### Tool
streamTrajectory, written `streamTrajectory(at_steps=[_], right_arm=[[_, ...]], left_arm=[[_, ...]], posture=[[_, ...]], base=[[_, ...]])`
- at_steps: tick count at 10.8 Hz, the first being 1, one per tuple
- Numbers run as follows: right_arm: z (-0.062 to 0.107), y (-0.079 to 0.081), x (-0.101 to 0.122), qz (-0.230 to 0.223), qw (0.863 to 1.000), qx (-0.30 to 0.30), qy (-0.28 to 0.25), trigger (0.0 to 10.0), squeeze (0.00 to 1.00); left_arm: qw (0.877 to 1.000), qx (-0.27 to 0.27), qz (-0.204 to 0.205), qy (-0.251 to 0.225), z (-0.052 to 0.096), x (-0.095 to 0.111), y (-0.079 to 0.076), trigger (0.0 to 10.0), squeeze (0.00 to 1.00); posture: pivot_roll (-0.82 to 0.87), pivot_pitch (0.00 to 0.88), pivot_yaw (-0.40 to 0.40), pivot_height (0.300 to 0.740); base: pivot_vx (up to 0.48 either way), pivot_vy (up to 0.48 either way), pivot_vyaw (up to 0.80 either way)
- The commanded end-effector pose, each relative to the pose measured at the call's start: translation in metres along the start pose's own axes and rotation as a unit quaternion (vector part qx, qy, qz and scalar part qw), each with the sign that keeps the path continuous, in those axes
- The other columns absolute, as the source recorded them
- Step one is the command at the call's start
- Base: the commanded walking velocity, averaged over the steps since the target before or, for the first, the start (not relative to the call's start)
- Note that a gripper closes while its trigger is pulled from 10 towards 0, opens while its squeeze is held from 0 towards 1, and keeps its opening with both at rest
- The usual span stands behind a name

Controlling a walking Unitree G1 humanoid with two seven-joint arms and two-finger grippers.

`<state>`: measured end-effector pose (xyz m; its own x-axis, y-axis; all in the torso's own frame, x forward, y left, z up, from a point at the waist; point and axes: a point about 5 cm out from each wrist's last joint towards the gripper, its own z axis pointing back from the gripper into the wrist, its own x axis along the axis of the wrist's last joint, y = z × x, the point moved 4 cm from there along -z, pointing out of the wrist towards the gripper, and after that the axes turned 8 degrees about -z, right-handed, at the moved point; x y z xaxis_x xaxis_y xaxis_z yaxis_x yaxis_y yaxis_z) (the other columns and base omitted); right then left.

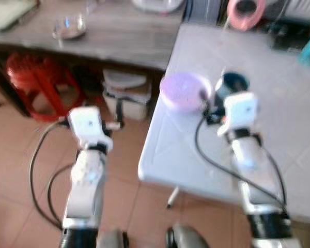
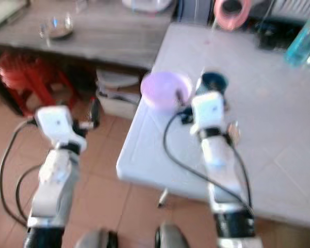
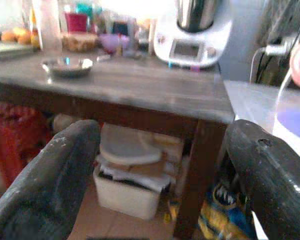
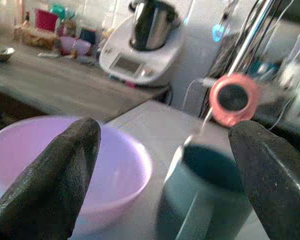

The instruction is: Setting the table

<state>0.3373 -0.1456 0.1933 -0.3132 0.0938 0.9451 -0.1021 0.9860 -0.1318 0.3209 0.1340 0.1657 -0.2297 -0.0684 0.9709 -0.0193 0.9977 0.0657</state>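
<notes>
Far left, under a dark wooden counter (image 1: 108, 39): a red stool (image 1: 39, 85) on the tiled floor, and on the countertop a small metal bowl (image 1: 70, 27), with a white kitchen machine (image 3: 192, 35) further along. Below the counter's end, a stack of white tubs (image 1: 125, 95).

Next over, above the floor and short of any table: left gripper (image 3: 155, 170), fingers spread wide with nothing between them, aimed at the counter's leg and the tubs.

Then the near corner of a white table (image 1: 196, 155). Close to that corner, a lilac bowl (image 1: 185, 90), upright and apparently empty. Just beside it on the far side, touching or nearly so, a dark teal cup (image 4: 207, 192) with something thin, perhaps a spoon handle, leaning out of it. Hard to tell more through the blur.

Right gripper (image 4: 160, 165) well above the table, fingers parted wide and pinching nothing, one toward the bowl, the other beyond the cup.

Probably plastic, that bowl: light, stiff, smooth, likely to skate on the tabletop if nudged. Best taken by the rim, one finger inside and one outside the wall. Cup narrower, likelier to tip; better gripped around the body, clear of the leaning handle.

Further right and back: a pink ring-shaped object (image 1: 245, 11) and a blue bottle (image 2: 302, 39).
</notes>
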Motion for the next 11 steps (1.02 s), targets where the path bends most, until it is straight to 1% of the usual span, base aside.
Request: streamTrajectory(at_steps=[1, 2, 3, 4, 5, 6, 7, 8, 9, 10, 11], right_arm=[[-0.002, 0.008, -0.002, -0.006, 1.0, 0.011, 0.001, 10.0, 0.0], [-0.009, 0.01, -0.009, 0.006, 0.999, 0.027, 0.018, 10.0, 0.0], [-0.015, 0.009, -0.008, 0.001, 0.999, 0.032, 0.018, 10.0, 0.0], [-0.025, 0.015, -0.009, 0.004, 0.998, 0.062, 0.026, 10.0, 0.0], [-0.027, 0.024, -0.012, 0.046, 0.993, 0.106, 0.029, 10.0, 1.0], [-0.026, 0.031, -0.012, 0.063, 0.988, 0.139, 0.028, 10.0, 1.0], [-0.025, 0.039, -0.013, 0.072, 0.982, 0.175, 0.029, 10.0, 1.0], [-0.023, 0.048, -0.016, 0.096, 0.972, 0.212, 0.032, 10.0, 1.0], [-0.025, 0.052, -0.025, 0.093, 0.966, 0.234, 0.056, 10.0, 0.85], [-0.025, 0.053, -0.032, 0.102, 0.958, 0.258, 0.072, 10.0, 0.0], [-0.028, 0.049, -0.04, 0.118, 0.951, 0.268, 0.099, 10.0, 0.0]], left_arm=[[1.0, 0.011, -0.011, 0.014, 0.003, -0.009, 0.007, 10.0, 0.0], [0.999, 0.015, -0.02, 0.027, 0.005, -0.017, 0.008, 10.0, 0.0], [0.999, 0.017, -0.022, 0.027, 0.003, -0.019, 0.009, 10.0, 0.0], [0.999, 0.021, -0.024, 0.025, 0.0, -0.018, 0.012, 10.0, 0.0], [0.999, 0.024, -0.034, 0.027, 0.001, -0.02, 0.014, 10.0, 0.0], [0.998, 0.027, -0.035, 0.034, 0.006, -0.025, 0.015, 10.0, 0.0], [0.998, 0.025, -0.033, 0.042, 0.011, -0.029, 0.012, 10.0, 0.0], [0.998, 0.017, -0.044, 0.05, 0.014, -0.033, 0.008, 10.0, 0.0], [0.996, 0.015, -0.052, 0.067, 0.016, -0.042, 0.008, 10.0, 0.0], [0.996, 0.013, -0.054, 0.071, 0.017, -0.044, 0.009, 10.0, 0.0], [0.996, 0.01, -0.055, 0.075, 0.019, -0.045, 0.009, 10.0, 0.0]], posture=[[-0.03, 0.1, -0.021, 0.74], [-0.03, 0.063, -0.024, 0.74], [-0.02, 0.057, -0.028, 0.74], [-0.02, 0.057, -0.031, 0.74], [-0.01, 0.069, -0.031, 0.74], [-0.02, 0.073, -0.03, 0.74], [-0.02, 0.074, -0.03, 0.74], [-0.01, 0.077, -0.031, 0.74], [-0.01, 0.084, -0.029, 0.74], [-0.01, 0.093, -0.026, 0.74], [-0.02, 0.095, -0.024, 0.74]], base=[[0.0, 0.0, 0.0], [0.0, 0.0, 0.0], [0.0, 0.0, 0.0], [0.0, 0.0, 0.0], [0.0, 0.0, 0.0], [0.0, 0.0, 0.0], [0.0, 0.0, 0.0], [0.0, 0.0, 0.0], [0.0, 0.0, 0.0], [0.0, 0.0, 0.0], [0.0, 0.0, 0.0]])
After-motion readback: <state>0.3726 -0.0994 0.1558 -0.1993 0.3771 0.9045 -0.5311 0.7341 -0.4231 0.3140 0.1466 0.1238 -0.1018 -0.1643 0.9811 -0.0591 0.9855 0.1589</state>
